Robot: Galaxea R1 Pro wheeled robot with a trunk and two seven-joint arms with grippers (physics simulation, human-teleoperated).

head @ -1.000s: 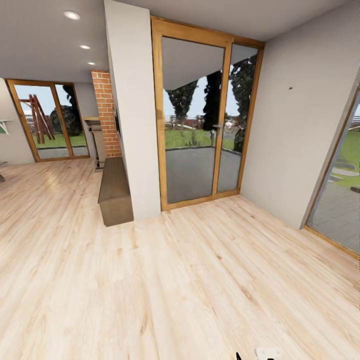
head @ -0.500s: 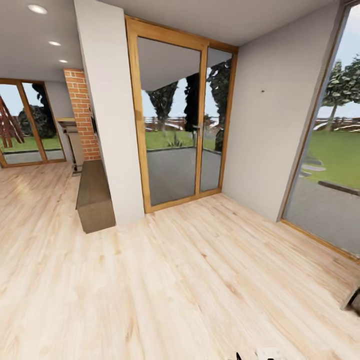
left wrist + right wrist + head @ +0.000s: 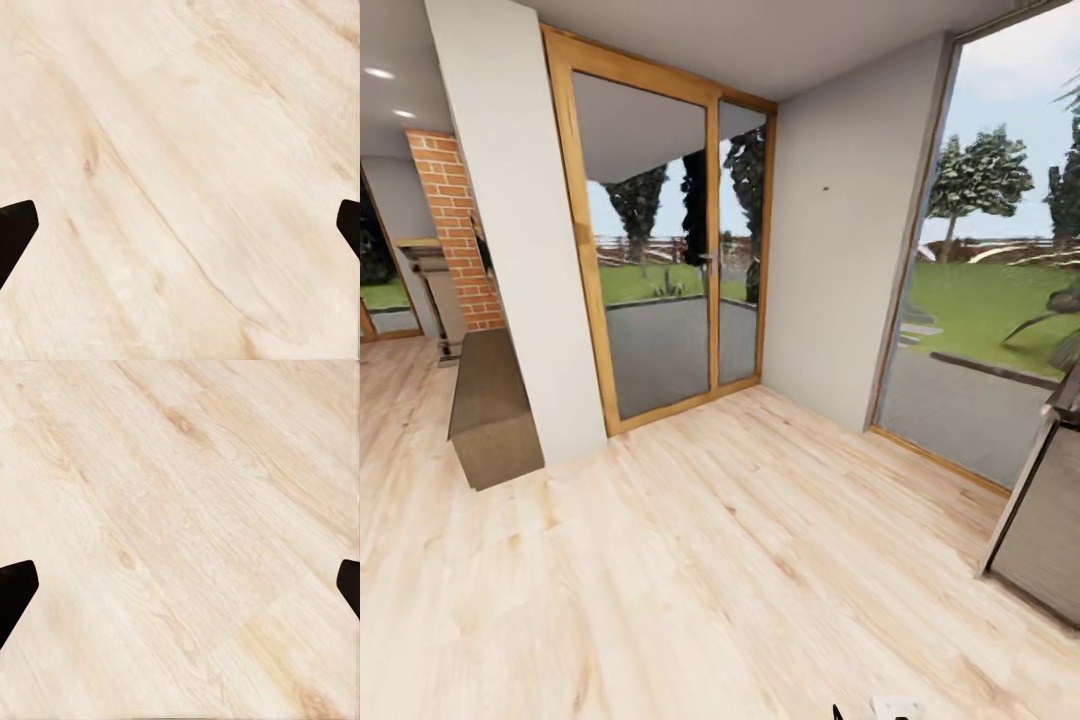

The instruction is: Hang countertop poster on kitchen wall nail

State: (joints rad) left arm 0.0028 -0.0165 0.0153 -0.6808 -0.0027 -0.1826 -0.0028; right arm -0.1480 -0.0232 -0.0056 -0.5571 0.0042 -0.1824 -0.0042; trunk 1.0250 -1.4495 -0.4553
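Poster not yet reached: it is not to be found in these views, so neither its bearing from the grippers nor its long axis can be judged, nor which arm is nearer. Nearest the robot, pale wood floor (image 3: 690, 560) is seen under both wrist cams. The left gripper (image 3: 180, 225) is held wide apart w/ nothing between its dark fingertips (image 3: 15, 229); the right gripper (image 3: 180, 585) is likewise spread and empty, one tip (image 3: 15, 589) at each edge of the view over bare planks.

Farther out in the head view, a grey cabinet front (image 3: 1045, 530) is cut off at the right edge; it may belong to the kitchen, but that can't be confirmed, and no counter slab or sink is made out. To the left a low brown bench (image 3: 490, 410) stands against a white pillar (image 3: 525, 230). Beyond, a wood-framed glass door (image 3: 660, 240) and a tall window (image 3: 990, 280) flank a plain wall (image 3: 840, 240), on which a small dark speck (image 3: 825, 188), possibly a nail, is noted high up. A brick column (image 3: 455, 230) is seen farthest left. The step is judged as travel; the poster has to be located first.
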